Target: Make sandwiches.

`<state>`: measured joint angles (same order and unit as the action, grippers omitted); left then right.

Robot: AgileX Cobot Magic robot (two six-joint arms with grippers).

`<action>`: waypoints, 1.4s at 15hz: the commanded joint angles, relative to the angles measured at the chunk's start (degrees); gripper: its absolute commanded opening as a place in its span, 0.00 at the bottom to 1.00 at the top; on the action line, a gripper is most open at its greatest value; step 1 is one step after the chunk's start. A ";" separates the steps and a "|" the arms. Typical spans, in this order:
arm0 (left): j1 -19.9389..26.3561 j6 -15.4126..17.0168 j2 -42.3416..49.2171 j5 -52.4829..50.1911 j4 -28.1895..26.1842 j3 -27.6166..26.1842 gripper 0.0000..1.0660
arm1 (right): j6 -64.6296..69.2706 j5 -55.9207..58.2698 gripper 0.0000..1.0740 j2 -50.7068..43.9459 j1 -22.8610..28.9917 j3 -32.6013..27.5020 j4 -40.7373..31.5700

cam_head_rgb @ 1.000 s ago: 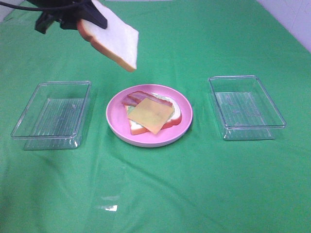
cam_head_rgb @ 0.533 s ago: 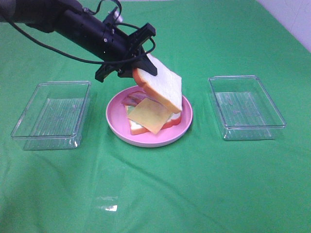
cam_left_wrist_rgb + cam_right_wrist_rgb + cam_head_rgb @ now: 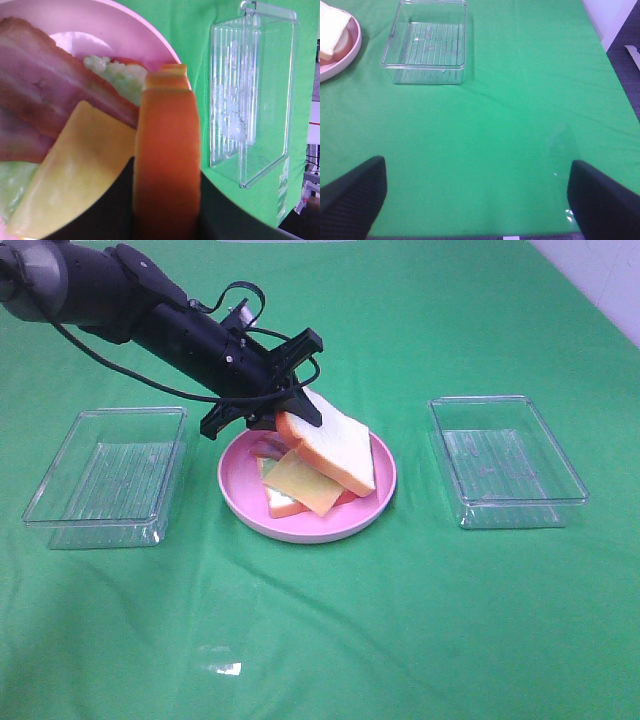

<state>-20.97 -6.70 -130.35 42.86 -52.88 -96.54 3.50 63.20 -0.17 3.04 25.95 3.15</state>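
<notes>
Left tool point(image 3: 290, 418) grips bread slice point(image 3: 330, 452) tilted over sandwich point(image 3: 300, 485), mid-bench; right tool point(image 3: 475, 200) open; no legible writing.

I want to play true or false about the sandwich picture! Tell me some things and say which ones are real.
1. The left gripper is holding a slice of bread by its edge. True.
2. The bread slice lies flat on the green cloth. False: it hangs tilted over the pink plate, above the cheese.
3. Both clear trays have food in them. False: the left tray and the right tray show nothing inside.
4. There is bacon and lettuce on the plate under the cheese. True.
5. The right gripper is squeezing the cheese. False: its fingers are spread over bare green cloth, holding nothing.
</notes>
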 commanded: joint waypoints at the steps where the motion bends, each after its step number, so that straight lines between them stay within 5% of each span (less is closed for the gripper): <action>1: -0.17 2.98 0.34 0.86 3.09 -0.11 0.38 | -0.57 -0.11 0.89 -1.55 -0.29 -0.11 -0.06; 4: -0.11 5.79 0.40 4.87 7.68 -2.35 0.79 | -0.57 -0.11 0.89 -1.55 -0.29 -0.11 -0.06; 7: -0.11 9.17 0.40 11.75 15.81 -9.28 0.86 | -0.57 -0.11 0.89 -1.55 -0.29 -0.11 -0.06; 9: -0.11 16.33 0.40 22.52 30.71 -19.37 0.86 | -0.57 -0.11 0.89 -1.55 -0.29 -0.11 -0.06; 11: -0.11 17.13 0.40 31.23 38.45 -26.13 0.86 | -0.57 -0.11 0.89 -1.55 -0.29 -0.11 -0.06; 13: -0.11 17.13 1.43 32.66 43.20 -27.33 0.86 | -0.57 -0.11 0.89 -1.55 -0.29 -0.11 -0.06; 17: 0.63 17.13 10.54 32.66 52.25 -21.60 0.86 | -0.57 -0.11 0.89 -1.55 -0.29 -0.11 -0.06; 21: 8.82 16.56 27.10 32.66 55.92 -2.98 0.86 | -0.57 -0.11 0.89 -1.49 -0.29 -0.11 -0.06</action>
<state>-12.20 9.80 -104.62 69.33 2.46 -100.15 3.50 63.20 -0.17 3.04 25.95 3.09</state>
